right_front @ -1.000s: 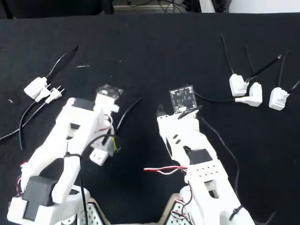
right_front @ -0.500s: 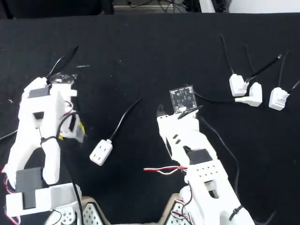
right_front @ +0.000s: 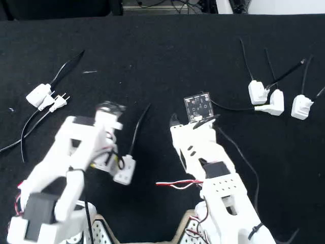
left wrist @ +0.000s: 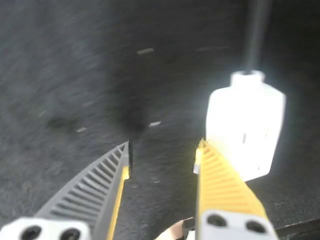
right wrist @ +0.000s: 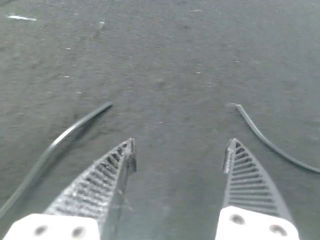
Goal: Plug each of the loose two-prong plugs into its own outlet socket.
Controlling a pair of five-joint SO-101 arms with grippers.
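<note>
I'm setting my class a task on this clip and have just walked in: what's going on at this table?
Two robot arms sit at a black table, meant to plug loose plugs into sockets. The left gripper hangs open just above the table with a white outlet socket close beside one finger, not gripped. The right gripper is open over bare table, holding nothing. At the table's left side lie loose two-prong plugs.

Looking like a robotics lab bench. Black cloth (right_front: 162,46) is covering the whole table. Two white plastic arms, left arm (right_front: 66,168) and right arm (right_front: 208,162), are sitting at the bottom edge. Servo wires (right_front: 177,184) are hanging exposed, and a bare circuit board (right_front: 198,108) is riding on the right arm. An outlet socket (right_front: 124,170) is lying lower left on a cut-off cord stub. Loose cables (right_front: 172,5) are trailing along top centre.
</note>
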